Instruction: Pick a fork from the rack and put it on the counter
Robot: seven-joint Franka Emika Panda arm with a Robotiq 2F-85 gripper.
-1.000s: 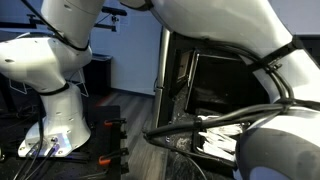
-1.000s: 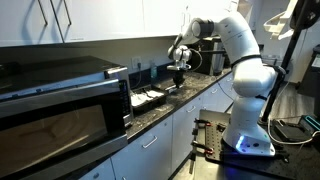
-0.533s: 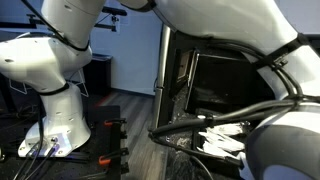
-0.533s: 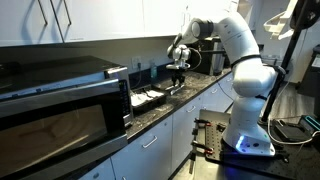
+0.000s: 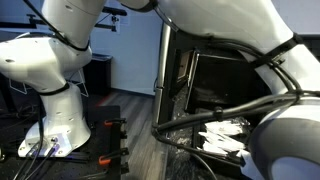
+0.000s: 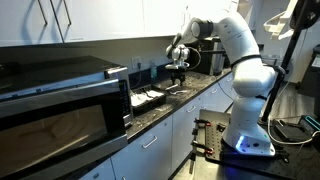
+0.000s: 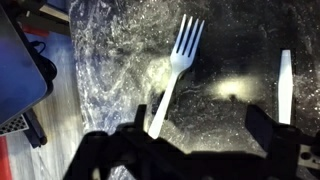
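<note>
Release stage. Shows fork [image 7: 172,85] lying flat on counter [image 7: 110,60], in wrist view, between the spread jaws of gripper [image 7: 200,125]; pinches nothing. Differs from shortly before in the jaws alone: then nearly closed, judged to be on the handle; now parted wide, with dark fingers [image 7: 141,122] standing to either side and the handle end passing just beside one of them, contact not resolvable. Matches the earlier pictures otherwise: in an exterior view, gripper [image 6: 179,72] hangs over the same stretch of counter [image 6: 195,92], arm pose unaltered. Implies, as a judgement, placing done and only withdrawal left; calls for a straight lift so as not to drag the handle.

Fork: white, plastic in look, tines pointing up the picture, neck narrowing to a slim handle running down and leftward toward the gripper. Tines curving up or down: cannot tell. Rests wholly on glossy black stone with fine pale speckles, beside a bright patch of glare near the neck. Lies well apart from second white utensil handle [image 7: 284,85] at the right of the wrist view, head out of view.
</note>
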